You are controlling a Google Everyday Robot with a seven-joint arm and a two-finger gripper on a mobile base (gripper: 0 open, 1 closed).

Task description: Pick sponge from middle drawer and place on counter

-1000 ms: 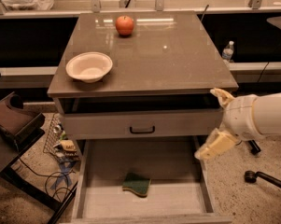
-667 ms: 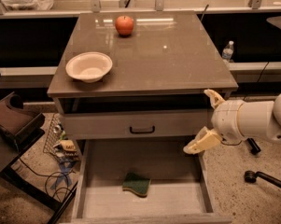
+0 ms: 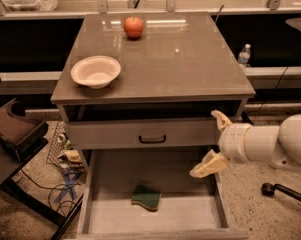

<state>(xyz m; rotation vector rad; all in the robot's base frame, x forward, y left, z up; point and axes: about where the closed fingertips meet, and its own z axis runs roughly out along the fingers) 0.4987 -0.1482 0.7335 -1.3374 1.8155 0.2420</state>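
**Q:** What has changed in the last second?

**A:** The hand (image 3: 214, 143) has moved toward the left of the view and downward. It was beside the cabinet's right edge and is now by the right wall of the open drawer (image 3: 86, 199). Its two fingers are spread wide and grasp nothing. The sponge (image 3: 146, 196) has not shifted.

**Q:** What does this mean for the task?

**A:** This looks like the approach phase. The drawer is already pulled out, so the sponge is exposed from above. The pick itself has not yet begun.

**Q:** Where does the sponge lie relative to the hand?

**A:** It rests flat on the drawer floor near the middle, green face up. It is below the hand and to its left in the view, well apart and untouched. The hand probably needs to go farther left and descend before it can close on the sponge.

**Q:** And the destination?

**A:** The table (image 3: 190, 59) sits above the drawers. It carries a white bowl (image 3: 96, 71) and an apple (image 3: 133, 27), and its right half is bare.
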